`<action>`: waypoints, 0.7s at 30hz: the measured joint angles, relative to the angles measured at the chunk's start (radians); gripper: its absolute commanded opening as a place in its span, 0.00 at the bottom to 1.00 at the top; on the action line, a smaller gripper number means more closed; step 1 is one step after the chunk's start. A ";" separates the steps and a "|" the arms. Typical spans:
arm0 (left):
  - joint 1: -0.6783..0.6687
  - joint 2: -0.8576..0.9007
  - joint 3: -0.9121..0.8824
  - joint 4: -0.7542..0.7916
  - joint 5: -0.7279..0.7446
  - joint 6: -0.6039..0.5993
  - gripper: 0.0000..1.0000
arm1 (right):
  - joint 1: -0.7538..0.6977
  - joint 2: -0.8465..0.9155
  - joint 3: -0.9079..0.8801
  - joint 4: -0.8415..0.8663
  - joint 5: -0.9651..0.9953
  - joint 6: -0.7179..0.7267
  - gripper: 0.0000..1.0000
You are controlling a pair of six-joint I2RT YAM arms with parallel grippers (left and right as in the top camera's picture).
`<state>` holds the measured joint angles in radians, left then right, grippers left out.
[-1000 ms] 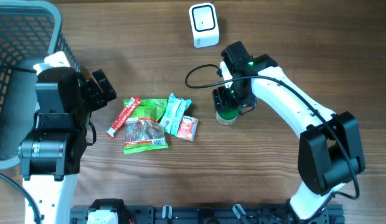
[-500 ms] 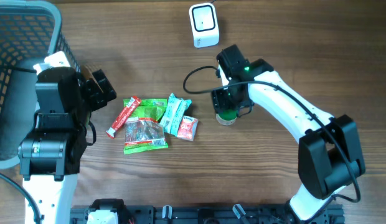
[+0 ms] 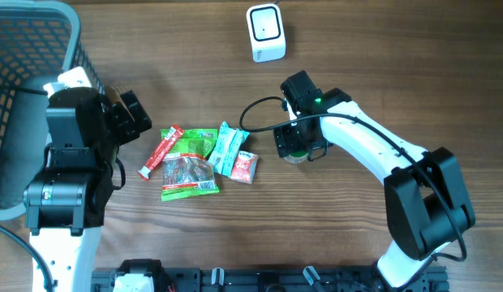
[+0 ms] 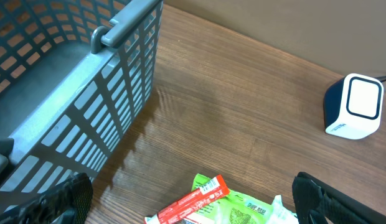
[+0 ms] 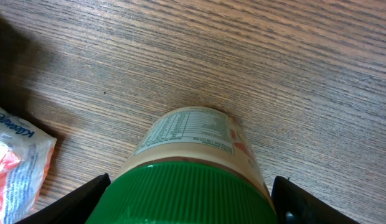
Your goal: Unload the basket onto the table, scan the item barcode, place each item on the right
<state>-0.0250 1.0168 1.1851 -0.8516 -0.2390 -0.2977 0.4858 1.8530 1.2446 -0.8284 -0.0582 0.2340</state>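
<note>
Straddling the green-lidded jar (image 5: 192,146), the right gripper (image 5: 193,200) sits (clamped or loose, cannot tell).

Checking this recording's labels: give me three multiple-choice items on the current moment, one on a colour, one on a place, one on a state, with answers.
1. The lid of the jar is: A red; B white; C green.
2. The scanner stands: A on the table, apart from the snack packets; B on top of the snack packets; C on the jar.
3. The left claw is: A shut on the jar; B open, holding nothing; C shut on a snack packet.
Answers: 1 C, the right wrist view shows a green ribbed lid. 2 A, the overhead view shows bare wood around it. 3 B, its fingers stand wide apart, gripping nothing.
</note>
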 measured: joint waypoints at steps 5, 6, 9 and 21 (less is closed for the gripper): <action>0.000 0.000 0.000 0.000 0.000 0.000 1.00 | 0.000 0.000 0.000 0.000 0.000 0.000 0.83; 0.000 0.000 0.000 0.000 0.000 0.000 1.00 | 0.000 0.000 0.000 0.000 0.000 0.000 0.83; 0.000 0.000 0.000 0.000 0.000 0.000 1.00 | 0.000 0.000 0.000 0.000 0.000 0.000 0.83; 0.000 0.000 0.000 0.000 0.000 0.000 1.00 | 0.000 0.000 -0.067 0.058 0.000 0.091 0.77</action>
<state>-0.0250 1.0168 1.1851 -0.8520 -0.2390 -0.2981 0.4858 1.8530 1.1778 -0.7704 -0.0586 0.3248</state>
